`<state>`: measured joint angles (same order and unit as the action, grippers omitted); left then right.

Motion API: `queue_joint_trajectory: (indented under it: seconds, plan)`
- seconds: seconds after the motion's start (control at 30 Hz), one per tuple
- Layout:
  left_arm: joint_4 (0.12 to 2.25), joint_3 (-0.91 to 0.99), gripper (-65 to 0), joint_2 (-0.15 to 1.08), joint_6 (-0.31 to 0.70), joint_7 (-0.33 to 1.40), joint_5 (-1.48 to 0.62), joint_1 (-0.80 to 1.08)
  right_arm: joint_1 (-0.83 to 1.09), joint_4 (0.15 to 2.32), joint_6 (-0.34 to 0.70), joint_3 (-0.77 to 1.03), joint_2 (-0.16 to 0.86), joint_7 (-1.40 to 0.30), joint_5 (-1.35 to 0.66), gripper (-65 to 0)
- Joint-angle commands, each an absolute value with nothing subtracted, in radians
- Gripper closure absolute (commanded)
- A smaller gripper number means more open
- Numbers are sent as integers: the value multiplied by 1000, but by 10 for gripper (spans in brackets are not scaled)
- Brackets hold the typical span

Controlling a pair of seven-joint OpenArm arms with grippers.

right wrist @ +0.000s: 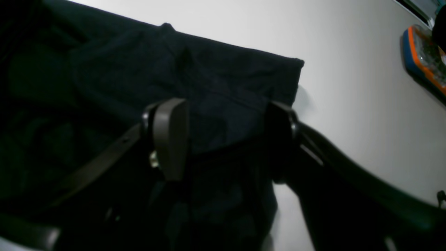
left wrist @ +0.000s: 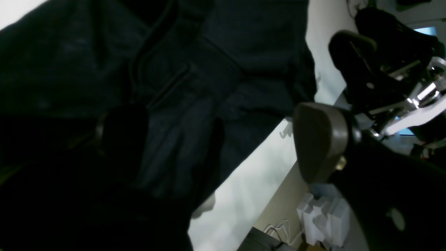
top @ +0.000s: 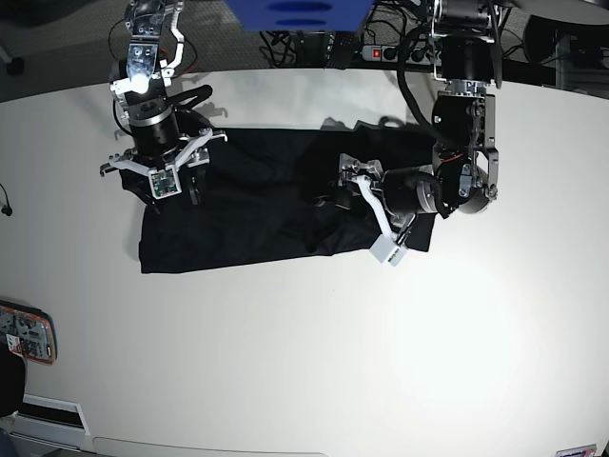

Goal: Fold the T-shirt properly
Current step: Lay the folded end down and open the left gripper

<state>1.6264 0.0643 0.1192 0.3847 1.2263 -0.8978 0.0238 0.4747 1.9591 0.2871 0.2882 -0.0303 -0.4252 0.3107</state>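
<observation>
The shirt (top: 257, 214) lies as a long dark band across the far half of the table (top: 314, 343), already narrowed but rumpled at its right end. The left claw (top: 354, 188) hovers well above that rumpled end with its fingers spread wide and nothing between them; in its wrist view one pad (left wrist: 318, 141) stands clear of the cloth. The right claw (top: 160, 162) hangs over the other end, part open, straddling the fabric near a corner (right wrist: 294, 64) without pinching it. To do this step well, I would take each end by its outer edge, pinch both layers together, lift only enough to clear the table, and bring one end over the other with edges matched so no crease gets trapped. The tabletop is plain white and smooth, so cloth should slide easily. An orange-edged device (top: 24, 333) rests near the table's left edge; cables and a power strip (top: 381, 52) lie behind
</observation>
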Motion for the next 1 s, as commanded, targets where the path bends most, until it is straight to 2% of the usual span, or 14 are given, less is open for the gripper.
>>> queue_joint_trajectory:
  seconds: [0.0,0.37,0.53,0.73,0.9,0.97]
  plan:
    - [1638,59,-650,116,386,1213,-924,12,473,1979,282,291,-27,-400,303,-336]
    - [1515,-122,-650,-47,386,1211,-924,-42,475,1979,282,291,-27,-400,303,-336]
    - [1595,-160,-650,-53,384,1193,-928,-61,475,1979,282,291,-27,-400,303,-336]
    - [1807,-145,-650,70,380,1193,-928,-30,475,1979,282,291,-27,-400,303,-336]
    - [1926,-36,-650,168,245,1193,-931,50,475,1979,282,291,-25,-400,303,-336]
    - [1929,5,-650,180,226,1191,-929,84,475,1979,282,291,-25,-400,303,-336]
